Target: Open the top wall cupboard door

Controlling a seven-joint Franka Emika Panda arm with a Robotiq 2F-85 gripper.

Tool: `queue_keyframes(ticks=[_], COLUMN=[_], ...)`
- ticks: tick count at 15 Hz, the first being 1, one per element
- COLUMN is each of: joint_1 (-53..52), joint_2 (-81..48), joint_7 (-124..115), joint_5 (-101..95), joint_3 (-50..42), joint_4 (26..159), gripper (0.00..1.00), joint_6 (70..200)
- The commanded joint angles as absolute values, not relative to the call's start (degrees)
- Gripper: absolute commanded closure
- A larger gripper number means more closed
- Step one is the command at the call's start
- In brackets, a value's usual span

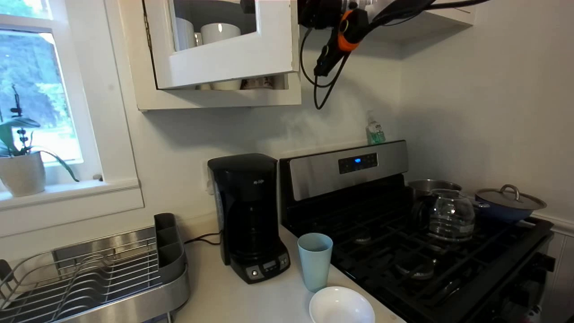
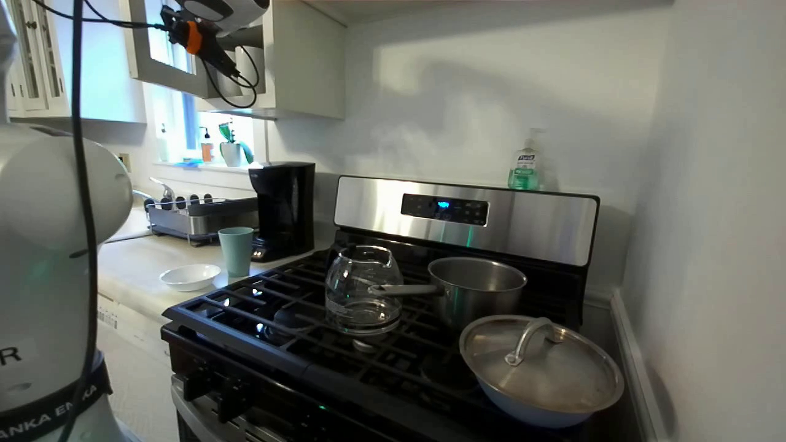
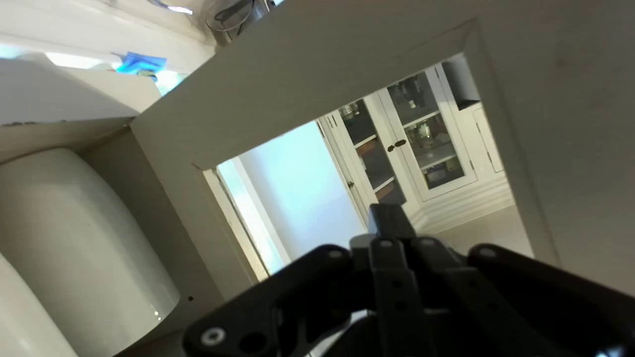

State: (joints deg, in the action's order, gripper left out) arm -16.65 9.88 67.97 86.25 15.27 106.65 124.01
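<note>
The white wall cupboard [image 1: 278,99] has its glass-paned door [image 1: 233,60] standing ajar, swung out from hinges on the window side. The door also shows in an exterior view [image 2: 175,78] and in the wrist view [image 3: 307,106], where its inner face and pane opening fill the middle. White mugs [image 1: 219,32] stand inside the cupboard; they show large in the wrist view [image 3: 84,248]. My gripper [image 3: 392,220] has its fingers together with nothing between them, in front of the door's inner side. Whether it touches the door I cannot tell. The exterior views cut off or hide the fingertips.
Below stand a black coffee maker [image 1: 246,215], a blue cup [image 1: 315,262], a white bowl [image 1: 341,307] and a dish rack [image 1: 175,291]. The stove [image 2: 295,362] holds a glass carafe [image 2: 362,294], a pot [image 2: 476,282] and a lidded pan [image 2: 540,368]. A cable [image 1: 319,96] hangs from the wrist.
</note>
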Motion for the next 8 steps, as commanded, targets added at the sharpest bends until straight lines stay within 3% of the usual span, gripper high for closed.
queue_keyframes(ticks=[1,8], joint_1=[-16.2,-16.1], joint_2=[14.9,12.6], joint_7=[61.8,63.7], joint_5=[85.4,86.2], joint_3=[16.4,16.5], joint_4=[111.1,109.2], gripper=[1.00,0.99], joint_6=[125.2,124.3])
